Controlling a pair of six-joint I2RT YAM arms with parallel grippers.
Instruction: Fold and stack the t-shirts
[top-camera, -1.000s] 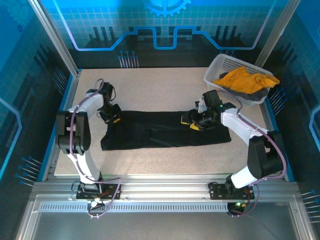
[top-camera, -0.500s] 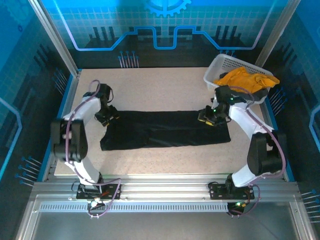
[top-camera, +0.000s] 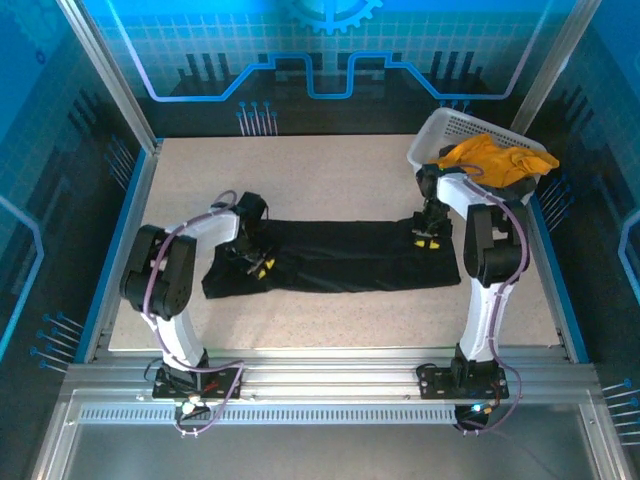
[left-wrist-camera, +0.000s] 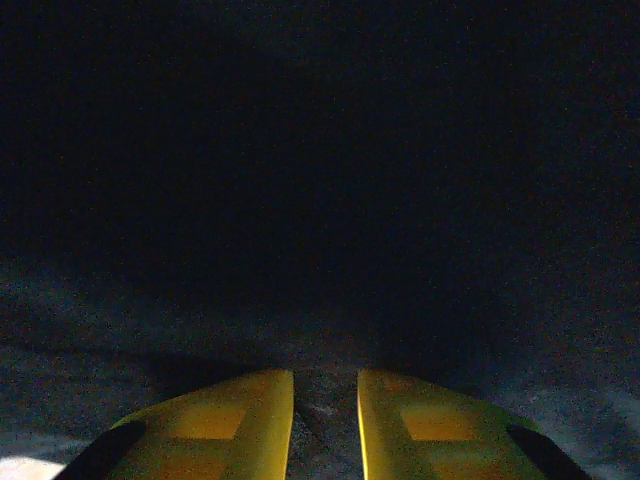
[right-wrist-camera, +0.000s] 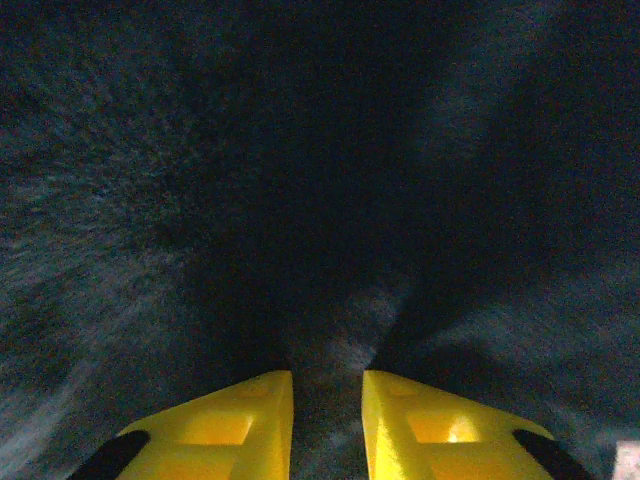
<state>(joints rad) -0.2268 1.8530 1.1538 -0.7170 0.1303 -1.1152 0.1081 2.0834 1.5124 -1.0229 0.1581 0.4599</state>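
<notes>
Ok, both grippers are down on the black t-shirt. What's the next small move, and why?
Probably close both, together. The left gripper and right gripper are each still part open on the black t-shirt, which lies as a long flat strip on the table; closing them would let both take hold before folding.
</notes>
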